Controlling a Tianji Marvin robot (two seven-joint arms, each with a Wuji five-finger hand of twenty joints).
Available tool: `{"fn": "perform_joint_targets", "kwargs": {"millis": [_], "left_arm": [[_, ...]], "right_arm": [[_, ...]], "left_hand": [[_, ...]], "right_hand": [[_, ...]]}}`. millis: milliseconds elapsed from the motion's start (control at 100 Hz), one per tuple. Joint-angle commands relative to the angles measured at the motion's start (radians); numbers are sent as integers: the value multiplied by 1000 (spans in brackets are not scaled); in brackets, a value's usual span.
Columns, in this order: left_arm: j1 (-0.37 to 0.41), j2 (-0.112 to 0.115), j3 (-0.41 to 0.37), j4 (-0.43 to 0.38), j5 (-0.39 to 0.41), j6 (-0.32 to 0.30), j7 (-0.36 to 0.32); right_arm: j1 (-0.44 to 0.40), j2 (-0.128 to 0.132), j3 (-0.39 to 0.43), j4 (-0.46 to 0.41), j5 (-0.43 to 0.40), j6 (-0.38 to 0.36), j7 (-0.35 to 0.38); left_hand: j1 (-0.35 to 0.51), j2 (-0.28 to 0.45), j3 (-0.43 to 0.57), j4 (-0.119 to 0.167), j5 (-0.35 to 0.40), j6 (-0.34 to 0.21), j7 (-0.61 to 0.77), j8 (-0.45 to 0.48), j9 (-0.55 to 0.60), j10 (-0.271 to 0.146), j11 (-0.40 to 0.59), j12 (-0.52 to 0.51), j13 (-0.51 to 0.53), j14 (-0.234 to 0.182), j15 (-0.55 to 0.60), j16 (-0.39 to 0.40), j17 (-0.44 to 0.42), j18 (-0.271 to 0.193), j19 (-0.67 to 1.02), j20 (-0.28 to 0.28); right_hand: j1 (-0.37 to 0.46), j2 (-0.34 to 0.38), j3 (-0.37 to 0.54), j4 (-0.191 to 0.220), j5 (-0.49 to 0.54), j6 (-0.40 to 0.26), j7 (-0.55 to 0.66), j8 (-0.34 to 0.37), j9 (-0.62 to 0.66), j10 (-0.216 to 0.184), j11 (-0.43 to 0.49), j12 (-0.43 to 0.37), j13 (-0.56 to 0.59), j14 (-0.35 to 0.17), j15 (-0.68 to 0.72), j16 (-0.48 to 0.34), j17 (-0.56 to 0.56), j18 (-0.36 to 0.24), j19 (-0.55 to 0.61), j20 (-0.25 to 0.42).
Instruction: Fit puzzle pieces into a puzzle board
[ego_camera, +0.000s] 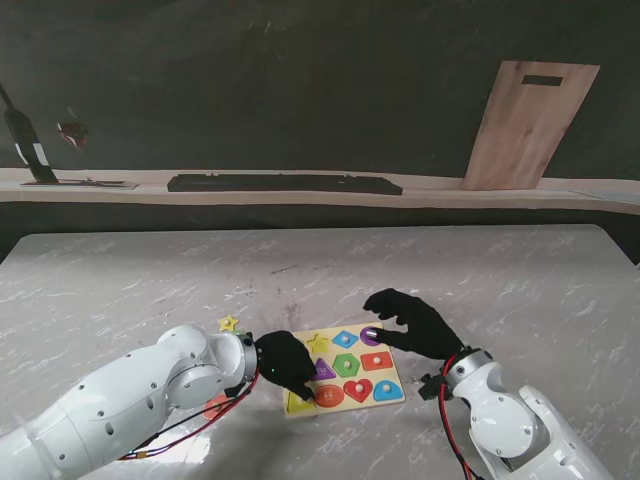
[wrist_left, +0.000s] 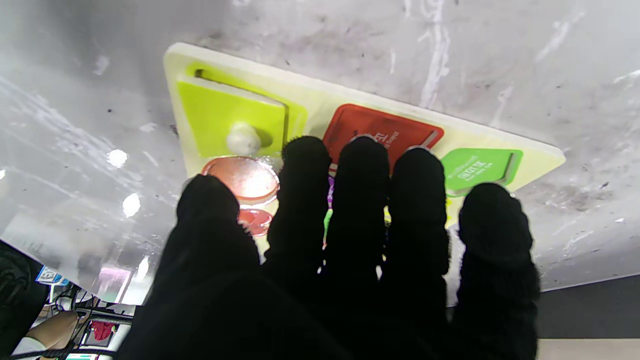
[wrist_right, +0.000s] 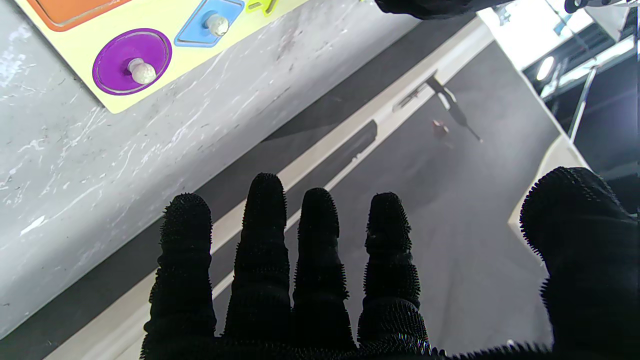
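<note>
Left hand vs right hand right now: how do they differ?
The left hand lies over the puzzle board's nearer left corner, fingers together, tips on the pieces; the right hand is at the board's farther right side with fingers spread, holding nothing. The left hand's fingers point toward the orange piece; the right hand sits beside the purple circle. Both wear black gloves.
</note>
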Motion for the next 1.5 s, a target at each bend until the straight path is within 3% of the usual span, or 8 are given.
{"fn": "perform_joint_targets", "kwargs": {"millis": [0,550,580,600,810,1150,1200,1490], "left_arm": [[-5,-5,7,7,-1,10,3],[-60,-2,90,31,-9,32,-17],[-60,-1,90,30,-10,32,-19],[-59,-1,89,29,-11,32,-22],[-66,0,99,29,-1,29,-19],[-53,2,82,20,-3,32,-30],[-49,3,77,17,0,34,-32],[-16,4,35,-3,32,58,-33]], "right_arm": [[-8,-6,-2,-4,-4,-4,-3],[-10,-6,2,-5,-4,-4,-4],[-10,-6,2,-5,-4,-5,-4],[-10,-6,2,-5,-4,-5,-4],[-12,-6,4,-6,-5,-6,-5],[-13,-6,6,-6,-6,-6,-5],[-13,-6,6,-6,-6,-6,-5],[-12,-6,5,-5,-6,-6,-5]], "left_hand": [[10,-3,4,27,39,16,38,19,38,7,36,-8,36,33,43,-9,18,26,46,26],[77,-137,49,33,9,-2,102,-76,48,-16,68,-24,58,8,75,-42,45,16,73,22],[-128,-232,443,10,1,-5,134,-120,46,-17,69,-22,57,6,75,-42,44,15,76,15],[-177,-254,544,2,-1,-6,135,-117,47,-17,73,-20,58,6,76,-42,45,12,77,16],[-190,-265,603,-4,4,-13,147,-118,58,-24,79,-20,70,1,82,-42,57,10,85,17],[-207,-146,275,20,26,13,88,26,50,-20,82,-19,59,6,81,-43,49,10,82,14],[-119,-92,53,26,23,15,81,32,45,-20,79,-18,56,5,78,-40,47,10,80,15],[-201,-73,-10,27,-7,9,79,44,17,-25,80,-8,29,0,69,-37,26,3,64,11]], "right_hand": [[-42,11,-12,18,18,-24,-11,18,37,-29,10,5,13,-21,9,13,-11,13,11,17],[-43,15,-13,18,18,-24,-13,18,38,-28,10,5,13,-20,9,13,-11,13,11,17],[-43,16,-13,18,18,-23,-12,18,38,-28,10,5,13,-21,9,13,-11,13,11,17],[-43,15,-13,18,18,-24,-12,18,38,-29,10,5,13,-20,9,14,-11,13,11,17],[-43,15,-13,18,19,-24,-13,18,38,-28,9,5,12,-20,9,13,-12,13,10,17],[-41,17,-14,18,24,-23,-12,19,41,-28,10,5,14,-21,9,14,-12,13,10,17],[-40,18,-13,19,24,-22,-12,19,42,-28,10,5,14,-20,9,14,-12,14,10,17],[-40,18,-14,19,27,-21,-11,19,42,-29,9,5,15,-21,9,13,-11,14,10,17]]}}
